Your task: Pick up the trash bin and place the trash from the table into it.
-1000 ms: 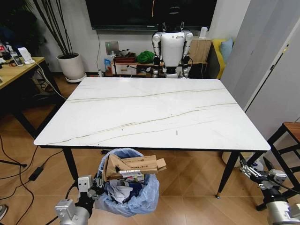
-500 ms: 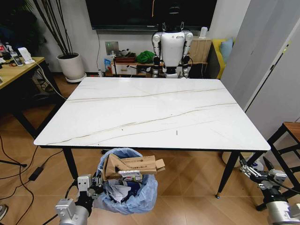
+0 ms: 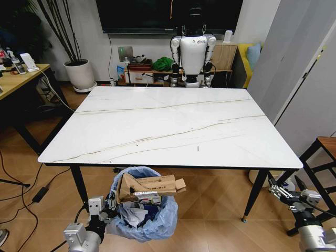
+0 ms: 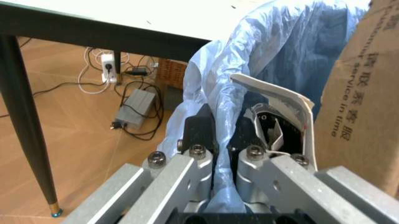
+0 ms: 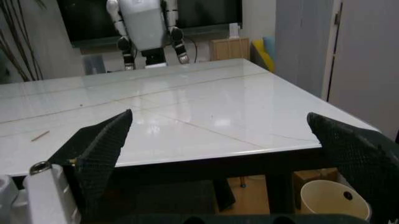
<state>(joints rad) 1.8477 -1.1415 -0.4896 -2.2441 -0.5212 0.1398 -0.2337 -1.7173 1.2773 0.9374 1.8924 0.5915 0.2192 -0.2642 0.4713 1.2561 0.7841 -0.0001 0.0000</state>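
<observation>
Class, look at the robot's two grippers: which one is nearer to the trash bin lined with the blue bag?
Left. The left gripper is clamped on the trash bin rim, pinching the blue bag. The right gripper hangs open far off, beyond the table corner.

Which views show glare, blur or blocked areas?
Head view: evenly lit, the table sharp and free of harsh glare. Right wrist view: soft window reflections on the tabletop, with the right gripper fingers looming dark and blurred. Left wrist view: the left gripper and the trash bin bag crowd the frame; the brown cardboard box blocks one side.
</observation>
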